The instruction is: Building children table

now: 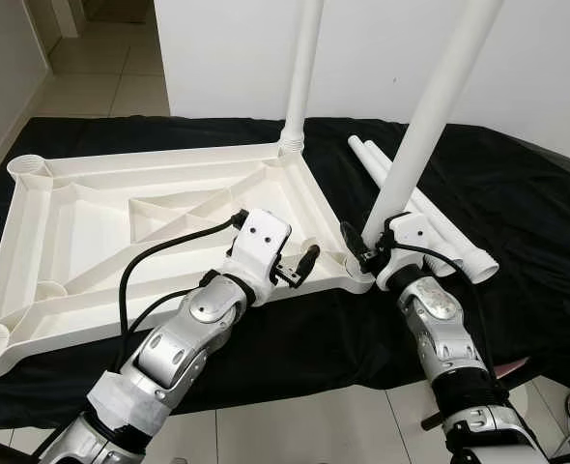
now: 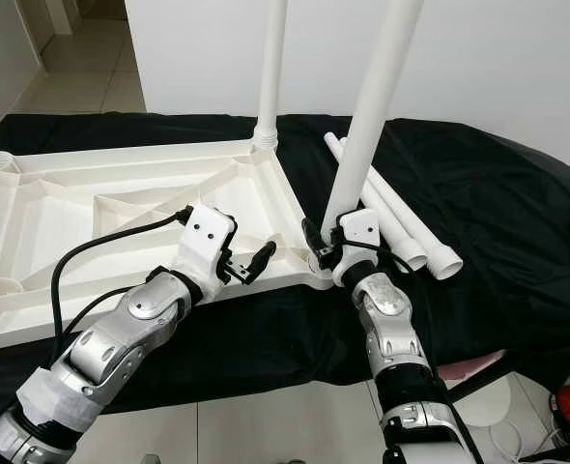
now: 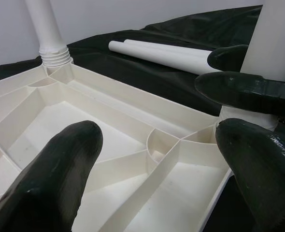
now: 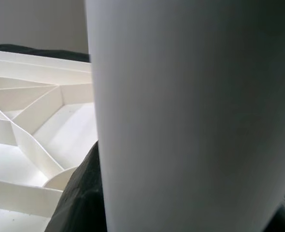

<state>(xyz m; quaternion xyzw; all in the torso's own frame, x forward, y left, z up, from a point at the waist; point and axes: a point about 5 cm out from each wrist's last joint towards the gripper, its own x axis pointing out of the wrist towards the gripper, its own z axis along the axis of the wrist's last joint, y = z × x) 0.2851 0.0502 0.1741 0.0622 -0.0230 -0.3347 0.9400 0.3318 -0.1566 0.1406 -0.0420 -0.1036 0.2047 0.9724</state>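
Two black fingers of the right gripper (image 1: 365, 246) close around the base of a white table leg (image 1: 430, 111), which stands tilted in the near right corner socket of the upturned white tabletop (image 1: 92, 232). The right wrist view has that leg pressed close before the lens with one dark finger (image 4: 82, 193) against it, so the grip looks firm, though the far finger is hidden there.

Beside it, the left gripper (image 1: 299, 269) hovers over the tabletop's near edge with its fingers spread wide, holding nothing; through the left wrist view its pads (image 3: 50, 179) frame the ribbed underside and the corner socket.

Farther back, a second leg (image 1: 302, 68) stands upright in the far right corner socket. Two loose legs (image 1: 440, 227) lie side by side on the black cloth (image 1: 517, 203) just to the right of the tabletop. Pale floor tiles (image 1: 295, 425) show beyond the cloth's near edge.
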